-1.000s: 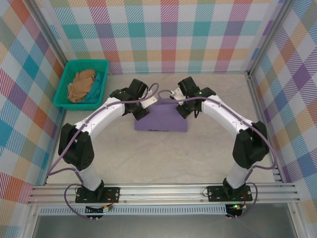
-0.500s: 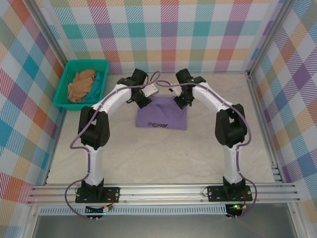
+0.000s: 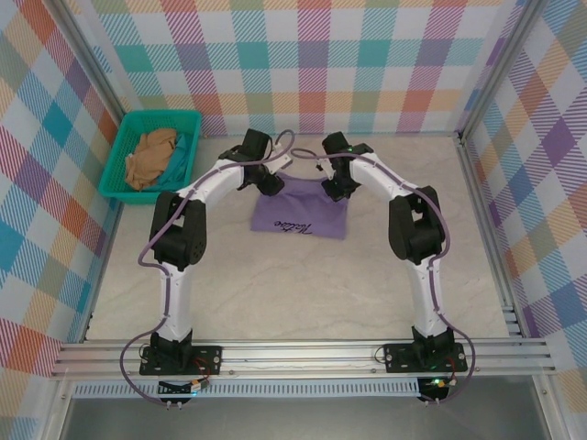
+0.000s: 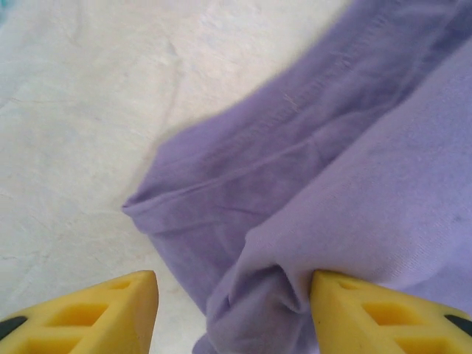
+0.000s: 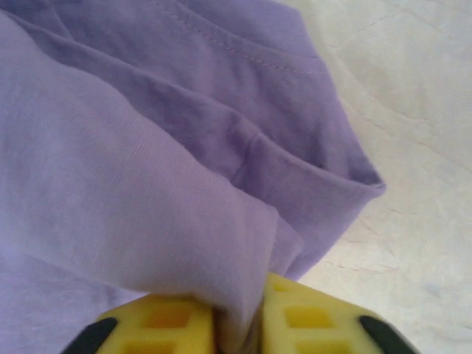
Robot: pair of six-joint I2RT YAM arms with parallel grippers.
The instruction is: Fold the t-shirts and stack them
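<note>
The lavender t-shirt [image 3: 301, 215] lies folded in a rough rectangle in the middle of the table, its dark script mark [image 3: 295, 227] facing up near the front edge. My left gripper [image 3: 272, 183] is at its far left corner. In the left wrist view that gripper [image 4: 234, 313] is open, a bunched fold of the shirt [image 4: 354, 169] resting against its right finger. My right gripper [image 3: 337, 190] is at the far right corner. In the right wrist view it [image 5: 237, 324] is shut on a fold of the shirt [image 5: 133, 162]. A tan t-shirt [image 3: 151, 156] lies crumpled in the basket.
The teal plastic basket [image 3: 160, 115] stands at the back left corner against the checked wall. Both arms reach far out from their bases at the near edge. Bare tabletop [image 3: 303, 293] stretches in front of the shirt, and metal frame rails run along the sides.
Both arms have stretched toward the back of the table, drawing the cloth over so the script side faces up. The left gripper has opened and let go of its corner.
</note>
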